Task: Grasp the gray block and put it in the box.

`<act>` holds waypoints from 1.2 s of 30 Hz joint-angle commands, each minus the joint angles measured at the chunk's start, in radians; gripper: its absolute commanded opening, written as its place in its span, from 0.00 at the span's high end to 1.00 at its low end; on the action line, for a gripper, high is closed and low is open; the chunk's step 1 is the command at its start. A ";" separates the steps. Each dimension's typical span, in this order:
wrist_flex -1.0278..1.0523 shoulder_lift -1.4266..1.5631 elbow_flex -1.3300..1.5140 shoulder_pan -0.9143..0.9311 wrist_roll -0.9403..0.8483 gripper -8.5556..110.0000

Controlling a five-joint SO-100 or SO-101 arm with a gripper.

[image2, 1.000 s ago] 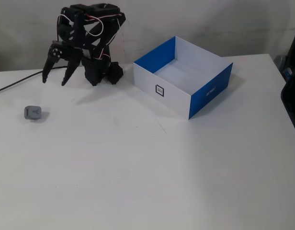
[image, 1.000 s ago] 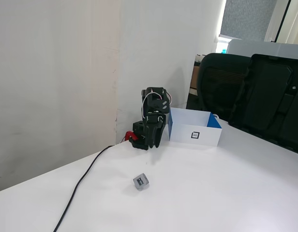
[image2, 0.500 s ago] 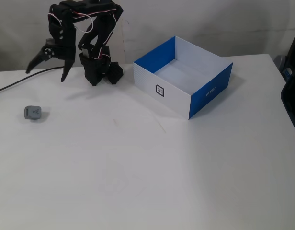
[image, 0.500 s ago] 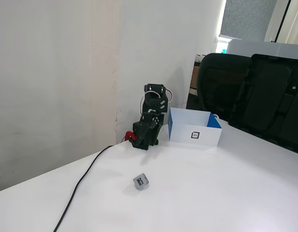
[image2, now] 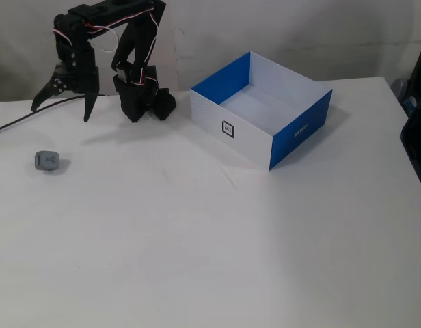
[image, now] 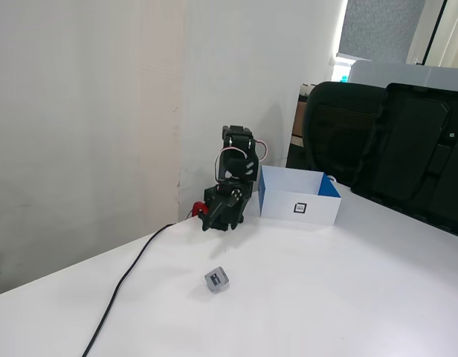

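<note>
I'm on the approach. The end effector (image2: 60, 109) hangs spread and empty above the desk (image2: 217, 239). The block (image2: 46, 160) lies near it, well apart from the box (image2: 231, 130). Next I'd lower over the block, then pinch its 2 sides.
</note>
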 commanded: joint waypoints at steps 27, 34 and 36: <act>-0.044 -0.307 -0.219 0.020 0.035 0.48; -0.046 -0.425 -0.313 0.012 0.035 0.48; -0.046 -0.449 -0.339 0.014 0.035 0.48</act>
